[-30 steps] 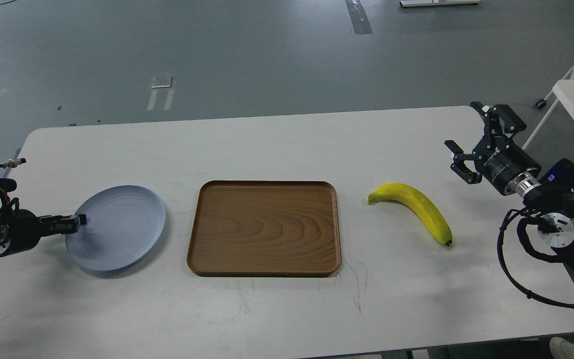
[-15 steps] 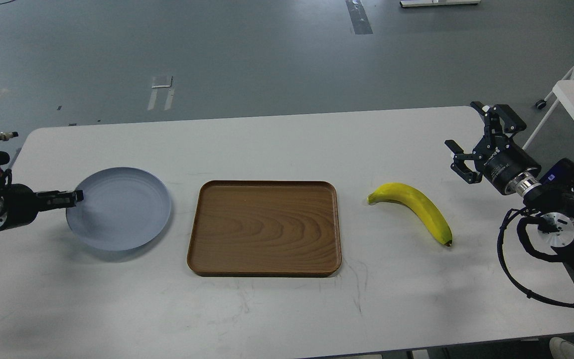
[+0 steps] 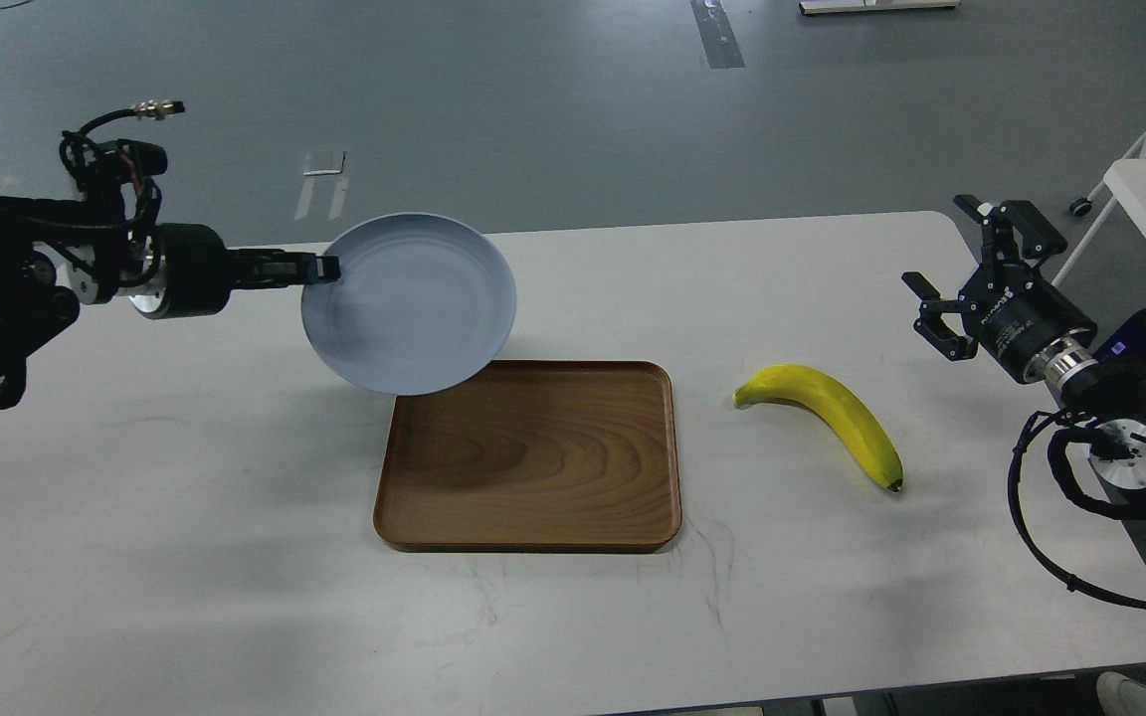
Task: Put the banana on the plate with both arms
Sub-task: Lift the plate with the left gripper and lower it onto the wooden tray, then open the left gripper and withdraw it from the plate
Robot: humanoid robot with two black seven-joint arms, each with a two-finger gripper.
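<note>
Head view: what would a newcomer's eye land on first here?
First, the pale blue plate, held off the table by its left rim in the left gripper, overlapping the far-left corner of the brown wooden tray. Next, the bright yellow banana lying right of the tray, with the right gripper beyond it, jaws open and empty.

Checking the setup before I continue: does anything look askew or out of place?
Only the plate stands out: the left hand pinches its rim and holds it in the air over the wooden tray's far left corner. The banana lies untouched on the table.
</note>
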